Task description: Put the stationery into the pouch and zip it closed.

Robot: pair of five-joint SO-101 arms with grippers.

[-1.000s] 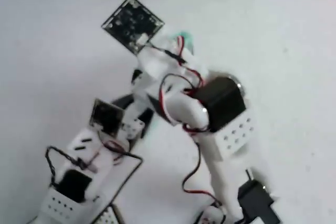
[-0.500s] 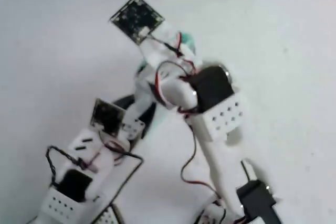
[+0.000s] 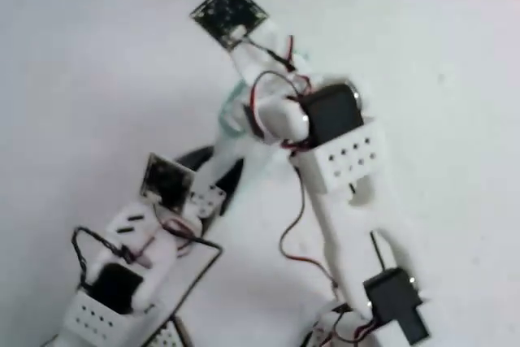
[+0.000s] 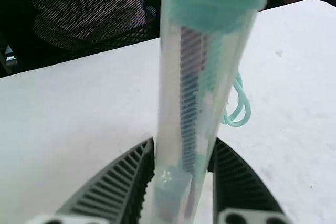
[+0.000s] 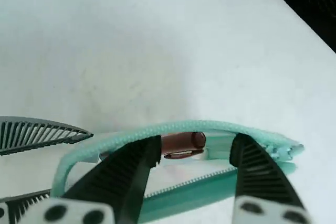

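White table (image 3: 97,79). Your mint-trimmed clear pouch (image 4: 199,77) is mid-table, between both arms. Your left gripper (image 4: 184,148) is clamped on the pouch's near end. Your right gripper (image 5: 197,141) is partly open and straddles the pouch's mint edge. A brown pen-like item (image 5: 181,142) is inside the pouch. A mint cord loop (image 4: 239,108) hangs from the side of the pouch.
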